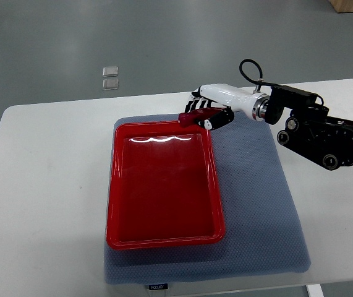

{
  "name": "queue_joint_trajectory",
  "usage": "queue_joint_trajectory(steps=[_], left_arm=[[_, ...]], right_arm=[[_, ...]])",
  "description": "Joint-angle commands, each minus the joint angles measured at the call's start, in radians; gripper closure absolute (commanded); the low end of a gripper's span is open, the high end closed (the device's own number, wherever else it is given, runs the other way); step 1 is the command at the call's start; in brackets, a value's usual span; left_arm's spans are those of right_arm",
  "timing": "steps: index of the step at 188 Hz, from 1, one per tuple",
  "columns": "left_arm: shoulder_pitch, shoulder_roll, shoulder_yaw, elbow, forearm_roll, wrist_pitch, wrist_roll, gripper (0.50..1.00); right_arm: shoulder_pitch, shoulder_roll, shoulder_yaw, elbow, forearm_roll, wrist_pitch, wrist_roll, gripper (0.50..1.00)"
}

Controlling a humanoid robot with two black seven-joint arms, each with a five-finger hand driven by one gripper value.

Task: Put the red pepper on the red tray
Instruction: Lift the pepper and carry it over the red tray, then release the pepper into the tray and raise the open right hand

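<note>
Right robot hand [208,111] comes in from the right edge on a black arm w/ a white forearm shell, reaching over the far side of the worktop [46,179]. Fingers are curled around the red pepper [195,116], holding it; pepper's dark red, long, lying roughly horizontal in the grip, its tip pointing left. Pepper sits at the far right corner of the red tray [164,232], approx. over the tray's far rim; can't tell if it's touching the rim or just above it.

Tray is rectangular, glossy, w/ a raised rim, long side running away from the robot. It rests on a grey-blue mat [263,204] that covers the middle of the white worktop; mat sticks out past the tray on the right and near sides. Inside of the tray shows only reflections near its far edge.

Beyond the worktop, on the grey floor [52,37], two small clear squares [110,77] lie one behind the other, well apart from the tray. A black cable [250,68] loops up from the wrist of the right arm.
</note>
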State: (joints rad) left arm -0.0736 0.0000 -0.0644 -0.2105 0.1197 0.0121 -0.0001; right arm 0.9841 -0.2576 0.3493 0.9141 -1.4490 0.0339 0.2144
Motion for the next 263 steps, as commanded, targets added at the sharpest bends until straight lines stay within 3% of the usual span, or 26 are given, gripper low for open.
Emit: queue_joint_trajectory(steps=[1,26,60,107,114,123,124,134,146,147,153,187,205,263], left_arm=[[0.000,0.000,0.000,0.000,0.000,0.000,0.000,0.500],[0.000,0.000,0.000,-0.001,0.000,0.000,0.000,0.500],[0.000,0.000,0.000,-0.001,0.000,0.000,0.000,0.500],[0.000,0.000,0.000,-0.001,0.000,0.000,0.000,0.500],[0.000,0.000,0.000,0.000,0.000,0.000,0.000,0.500],[0.000,0.000,0.000,0.000,0.000,0.000,0.000,0.500],[0.000,0.000,0.000,0.002,0.000,0.000,0.000,0.500],[0.000,0.000,0.000,0.003,0.000,0.000,0.000,0.500],[0.000,0.000,0.000,0.003,0.000,0.000,0.000,0.500],[0.000,0.000,0.000,0.005,0.000,0.000,0.000,0.500],[0.000,0.000,0.000,0.005,0.000,0.000,0.000,0.500],[0.000,0.000,0.000,0.005,0.000,0.000,0.000,0.500],[0.000,0.000,0.000,0.005,0.000,0.000,0.000,0.500],[0.000,0.000,0.000,0.002,0.000,0.000,0.000,0.500]], right_arm=[[-0.002,0.087,-0.010,-0.031,-0.005,-0.008,0.006,1.000],[-0.008,0.167,-0.058,-0.067,-0.007,-0.025,0.008,1.000],[-0.030,0.195,-0.128,-0.106,-0.008,-0.074,0.025,1.000],[-0.059,0.218,-0.128,-0.107,-0.008,-0.077,0.031,1.000],[-0.061,0.218,-0.125,-0.106,-0.007,-0.077,0.031,0.920],[-0.061,0.218,-0.125,-0.106,-0.007,-0.077,0.031,0.920],[-0.061,0.218,-0.125,-0.106,-0.007,-0.077,0.042,0.827],[-0.061,0.216,-0.122,-0.106,-0.007,-0.077,0.054,0.726],[-0.061,0.216,-0.122,-0.106,-0.005,-0.077,0.054,0.713],[-0.061,0.215,-0.119,-0.106,-0.005,-0.077,0.054,0.669],[-0.062,0.213,-0.116,-0.106,-0.004,-0.077,0.054,0.640],[-0.062,0.199,-0.095,-0.103,0.002,-0.078,0.059,0.634],[-0.062,0.195,0.051,-0.104,0.065,-0.074,0.060,0.634],[-0.163,0.170,0.494,-0.098,0.645,-0.049,0.062,0.615]])
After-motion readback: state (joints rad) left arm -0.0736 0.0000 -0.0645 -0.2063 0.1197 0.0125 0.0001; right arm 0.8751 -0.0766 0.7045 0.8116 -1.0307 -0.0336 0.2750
